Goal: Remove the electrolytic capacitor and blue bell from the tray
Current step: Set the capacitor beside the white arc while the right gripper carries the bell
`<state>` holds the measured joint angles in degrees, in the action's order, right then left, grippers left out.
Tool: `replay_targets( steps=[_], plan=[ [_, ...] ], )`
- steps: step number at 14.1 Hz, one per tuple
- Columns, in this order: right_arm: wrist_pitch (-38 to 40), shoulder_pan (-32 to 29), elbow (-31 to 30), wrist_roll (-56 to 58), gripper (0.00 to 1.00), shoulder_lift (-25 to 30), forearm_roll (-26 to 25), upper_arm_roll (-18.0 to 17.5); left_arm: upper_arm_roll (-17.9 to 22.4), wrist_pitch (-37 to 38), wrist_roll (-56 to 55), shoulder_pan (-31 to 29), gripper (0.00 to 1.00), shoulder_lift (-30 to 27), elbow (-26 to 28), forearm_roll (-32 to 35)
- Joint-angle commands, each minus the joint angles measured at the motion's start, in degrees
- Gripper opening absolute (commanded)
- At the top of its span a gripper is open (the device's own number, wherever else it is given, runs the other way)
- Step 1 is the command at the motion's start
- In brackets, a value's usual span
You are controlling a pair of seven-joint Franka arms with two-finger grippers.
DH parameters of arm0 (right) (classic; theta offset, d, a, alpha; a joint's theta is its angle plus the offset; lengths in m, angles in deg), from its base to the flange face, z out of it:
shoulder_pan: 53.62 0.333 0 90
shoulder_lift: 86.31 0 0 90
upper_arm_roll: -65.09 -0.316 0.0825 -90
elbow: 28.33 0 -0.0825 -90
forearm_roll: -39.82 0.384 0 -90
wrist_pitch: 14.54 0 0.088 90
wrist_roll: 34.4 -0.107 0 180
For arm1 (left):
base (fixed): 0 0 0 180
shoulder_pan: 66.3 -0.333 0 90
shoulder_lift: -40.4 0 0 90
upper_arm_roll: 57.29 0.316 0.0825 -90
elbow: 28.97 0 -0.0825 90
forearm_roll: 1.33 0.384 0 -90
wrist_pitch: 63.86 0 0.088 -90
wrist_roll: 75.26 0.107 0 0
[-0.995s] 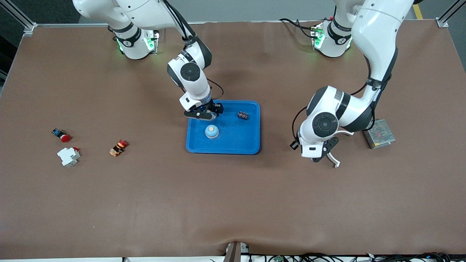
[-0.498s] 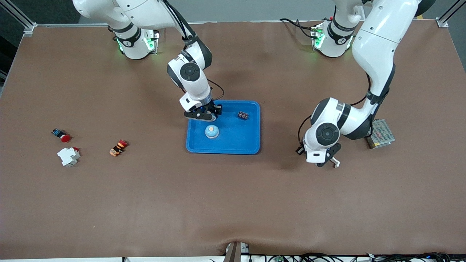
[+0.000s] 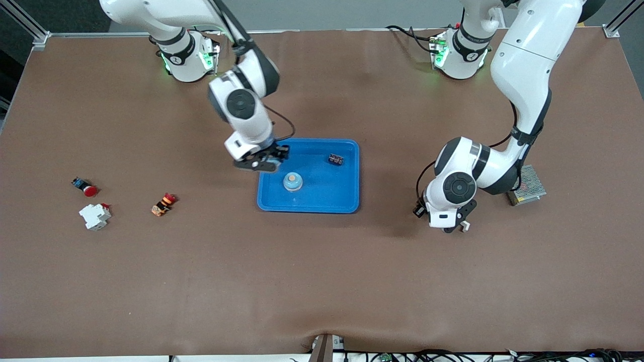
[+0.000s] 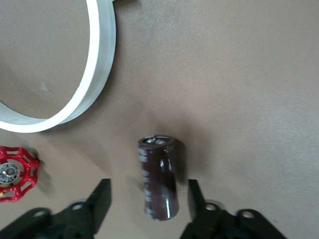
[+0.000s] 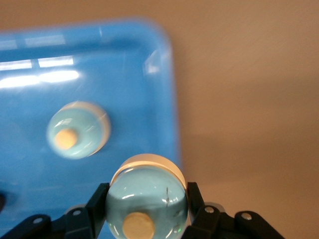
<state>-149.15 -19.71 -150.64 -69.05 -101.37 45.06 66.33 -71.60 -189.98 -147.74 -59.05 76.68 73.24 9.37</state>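
While hovering over the blue tray (image 3: 347,203) at its rim toward the right arm's end: right gripper (image 3: 261,163), fingers clamped on either side of a pale blue bell (image 5: 147,199).

Item, second bell (image 3: 293,181): same pale blue dome, resting in the tray, nearer the front camera than the right gripper.

Item, small dark component (image 3: 336,159): in the tray, at its end toward the left arm.

Left gripper (image 3: 455,223): low over the brown table (image 3: 322,281), between the tray and a grey mesh-cased box (image 3: 526,184); fingers (image 4: 102,199) apart, clear of the capacitor on both sides.

Item, capacitor (image 4: 159,177): dark brown cylinder, lying on the table between those fingers.

Beside it in the left wrist view: white ring (image 4: 99,64), red handwheel (image 4: 15,172).

Toward the right arm's end of the table: red button (image 3: 85,187), white breaker (image 3: 94,216), orange-red switch (image 3: 163,204).
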Motion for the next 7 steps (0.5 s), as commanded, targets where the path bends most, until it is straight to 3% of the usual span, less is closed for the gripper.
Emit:
replay_targets(
  steps=[1,4,7],
  plan=[
    [3.5,-9.3,-4.2,10.7,0.0,7.7,-1.5,-0.9,-1.1,0.3,-6.2,0.8,1.0,-1.5,-1.5,0.5],
    [3.0,-18.7,-11.4,20.6,0.0,14.4,-2.3,-0.9,-4.7,0.5,-16.0,2.4,1.0,-1.5,-4.4,0.5],
    [-0.3,-26.2,-23.6,27.2,0.0,23.4,-3.2,-0.9,-5.4,0.5,-24.0,6.6,1.0,-1.2,-6.7,0.6]
  ],
)
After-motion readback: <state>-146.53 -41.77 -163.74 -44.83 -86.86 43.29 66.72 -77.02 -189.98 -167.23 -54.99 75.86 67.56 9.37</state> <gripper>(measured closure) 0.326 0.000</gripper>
